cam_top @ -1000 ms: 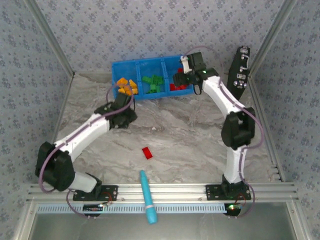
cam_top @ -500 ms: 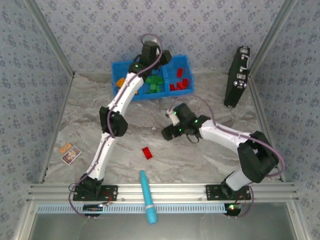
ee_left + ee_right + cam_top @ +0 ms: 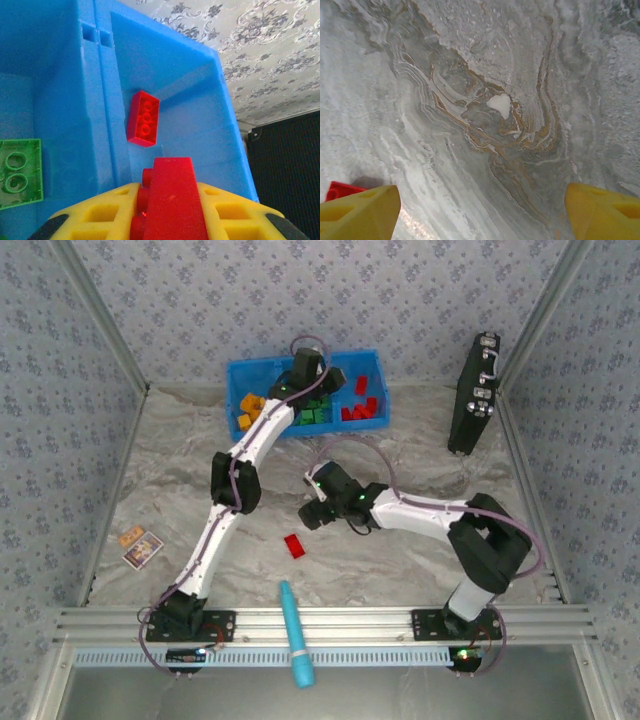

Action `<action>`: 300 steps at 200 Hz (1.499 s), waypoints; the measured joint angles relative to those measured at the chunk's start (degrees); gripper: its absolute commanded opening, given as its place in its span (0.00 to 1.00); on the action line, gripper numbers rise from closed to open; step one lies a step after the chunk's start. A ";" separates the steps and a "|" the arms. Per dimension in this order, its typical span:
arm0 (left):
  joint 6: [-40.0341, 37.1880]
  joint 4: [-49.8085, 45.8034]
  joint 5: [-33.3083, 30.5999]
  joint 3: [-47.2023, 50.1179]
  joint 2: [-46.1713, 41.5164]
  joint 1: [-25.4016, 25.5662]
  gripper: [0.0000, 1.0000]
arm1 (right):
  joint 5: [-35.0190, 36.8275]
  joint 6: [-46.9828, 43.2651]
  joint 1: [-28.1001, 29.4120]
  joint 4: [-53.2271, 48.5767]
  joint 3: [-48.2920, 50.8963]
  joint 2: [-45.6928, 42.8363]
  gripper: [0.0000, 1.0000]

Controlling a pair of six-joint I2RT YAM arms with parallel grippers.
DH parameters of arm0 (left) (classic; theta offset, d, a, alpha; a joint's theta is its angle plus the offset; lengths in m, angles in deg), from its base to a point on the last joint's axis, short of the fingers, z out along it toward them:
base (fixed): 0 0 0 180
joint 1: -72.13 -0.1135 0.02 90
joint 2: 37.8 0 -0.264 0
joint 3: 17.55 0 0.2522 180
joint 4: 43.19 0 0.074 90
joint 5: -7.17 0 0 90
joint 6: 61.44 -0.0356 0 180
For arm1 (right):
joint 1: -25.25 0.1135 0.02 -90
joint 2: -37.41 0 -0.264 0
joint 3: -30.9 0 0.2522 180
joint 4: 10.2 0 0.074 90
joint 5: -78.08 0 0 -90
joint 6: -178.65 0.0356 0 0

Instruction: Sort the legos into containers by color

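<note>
Underfoot, a grey-white marbled tabletop (image 3: 400, 440) with tan veining, boxed in by blue-grey flowered wallpaper (image 3: 300, 290). Along the edge farthest from the blue tray (image 3: 260, 365), an aluminium rail (image 3: 330, 618). Tray itself set close against the back wall.

In its left compartment, orange legos (image 3: 248, 408); in the middle one, green legos (image 3: 312, 412); in the right one, red legos (image 3: 362, 408).

Over the tray's right compartment, the left gripper (image 3: 170, 205), yellow fingers pressed onto a held red lego (image 3: 172, 182). Below it on the compartment floor, a flat red lego (image 3: 143, 118).

In front of the tray and well apart from it, the right gripper (image 3: 482, 215), low over bare marble, fingers spread wide, clasping nothing. Just beyond it, farther again from the tray, a loose red lego (image 3: 294, 545) on the table.

Right of the tray, an upright black case (image 3: 477, 390). Far in front of the tray, across the rail, a teal stick (image 3: 296, 632). Front-left of the tray, a small card (image 3: 140, 547).
</note>
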 measured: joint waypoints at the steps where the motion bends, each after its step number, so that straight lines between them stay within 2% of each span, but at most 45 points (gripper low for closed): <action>1: 0.00 0.09 0.04 0.00 0.00 0.00 0.22 | 0.09 0.02 0.02 0.02 0.00 0.09 0.88; 14: 0.02 2.19 0.66 0.00 0.02 0.02 0.27 | 1.05 0.13 0.48 -0.09 0.00 1.20 0.88; 35: 0.02 5.62 0.85 0.00 0.02 0.35 0.46 | 2.36 0.28 0.94 -0.13 0.00 2.10 0.88; 47: 0.33 6.86 1.03 0.00 0.04 0.61 0.51 | 3.04 0.44 1.11 -0.13 0.00 2.21 0.88; 70: 1.18 8.39 2.21 0.02 0.20 0.92 0.70 | 3.76 0.46 1.14 -0.11 0.00 2.45 0.88; 112: -0.37 7.41 5.79 0.00 0.17 0.83 0.72 | 3.80 0.44 1.16 -0.07 -0.26 4.61 0.89; 140: -4.79 1.27 7.39 0.02 -1.90 -0.35 0.73 | 1.07 0.48 1.25 -0.20 -0.48 4.74 0.91; 164: -10.23 -6.01 7.93 0.02 -7.65 -2.45 0.73 | -3.26 1.64 1.99 -0.90 -0.50 3.56 0.93; 188: -15.37 -12.37 8.17 1.84 -17.97 -5.03 0.73 | -8.31 3.21 2.82 -2.19 -0.79 1.05 0.91; 211: -19.50 -14.69 8.09 11.47 -32.46 -7.67 0.73 | -11.93 4.81 3.63 -5.03 -3.41 1.07 0.90; 244: -23.02 -11.74 6.86 36.46 -54.47 -10.69 0.74 | -12.79 5.97 5.79 -10.78 -9.51 4.90 0.90; 263: -23.69 -10.58 5.81 48.89 -63.06 -13.16 0.75 | -12.39 5.97 7.41 -14.10 -12.94 8.59 0.90; 300: -23.85 -10.62 2.25 68.50 -76.35 -22.69 0.76 | -10.64 5.77 9.20 -20.46 -17.75 15.37 0.84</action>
